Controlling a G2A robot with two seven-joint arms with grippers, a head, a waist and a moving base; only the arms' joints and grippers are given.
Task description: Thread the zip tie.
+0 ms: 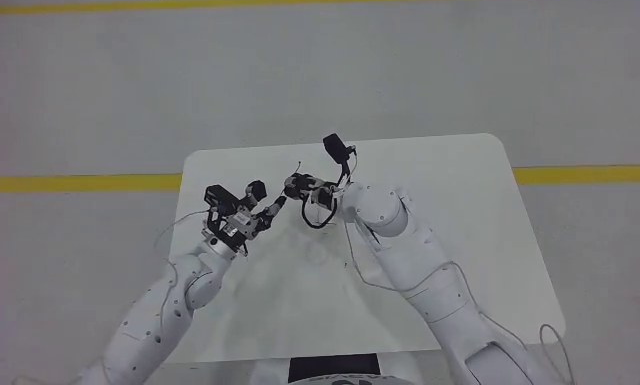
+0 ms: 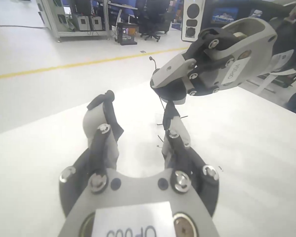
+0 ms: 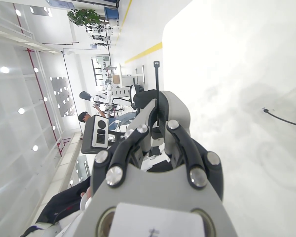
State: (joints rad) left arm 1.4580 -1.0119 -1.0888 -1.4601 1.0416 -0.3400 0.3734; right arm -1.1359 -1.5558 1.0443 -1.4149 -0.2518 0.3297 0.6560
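Observation:
Both arms meet over the back left part of the white table (image 1: 450, 185). My right gripper (image 3: 157, 99) is shut on a thin black zip tie (image 3: 157, 82). The strap runs up between the fingers, and the square head stands free above them. In the left wrist view, the right gripper (image 2: 167, 92) hangs just beyond my left one, with the zip tie (image 2: 154, 64) head poking up and the tail hanging below. My left gripper (image 2: 139, 99) is open with its fingers wide apart. One fingertip (image 2: 169, 107) is close to the hanging tail, and nothing is held between the fingers.
A thin black strand (image 3: 281, 119) lies on the table beside the right arm. More thin black bits (image 2: 160, 124) lie on the table under the grippers. The table's far edge (image 1: 330, 145) is close behind the grippers, and there is free room to the right.

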